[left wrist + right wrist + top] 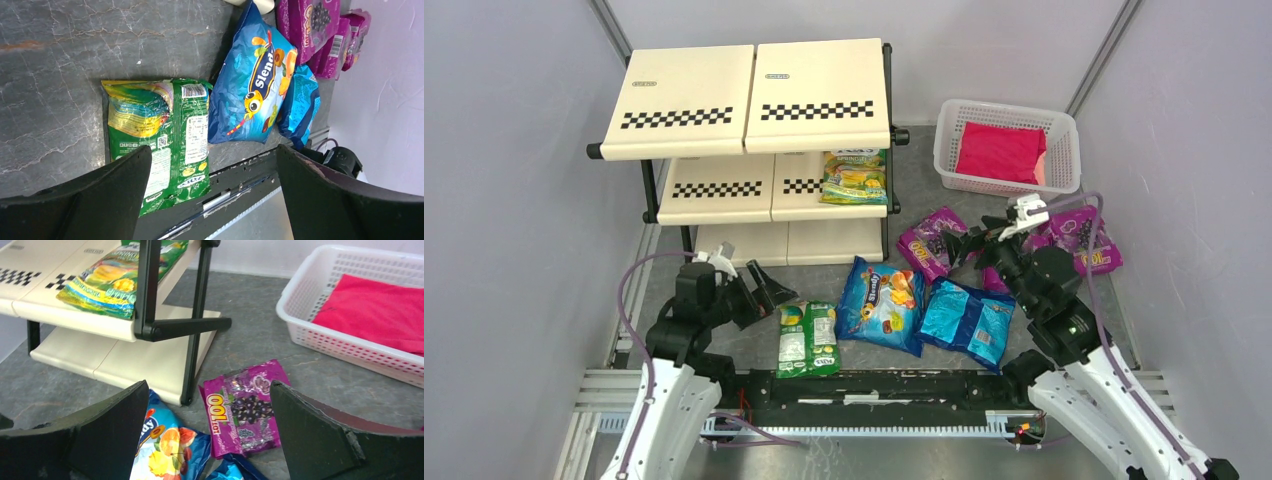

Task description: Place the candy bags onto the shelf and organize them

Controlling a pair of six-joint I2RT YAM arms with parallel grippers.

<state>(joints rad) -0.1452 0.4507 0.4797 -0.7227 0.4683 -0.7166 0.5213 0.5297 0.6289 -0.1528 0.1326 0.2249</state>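
The cream shelf (754, 100) stands at the back left, with one green-yellow bag (854, 177) on the right of its middle tier. A second green-yellow bag (808, 338) and two blue bags (881, 305) (967, 322) lie on the table in front. Purple bags lie at the right (931, 242) (1084, 238), a third partly hidden behind the right arm. My left gripper (769, 290) is open and empty, above and left of the green-yellow bag (160, 140). My right gripper (969, 243) is open and empty over a purple bag (247, 410).
A white mesh basket (1064, 135) with a red cloth (999, 152) stands at the back right, and also shows in the right wrist view (320, 335). The shelf's black leg (192, 360) stands close to the purple bag. Grey walls close in both sides.
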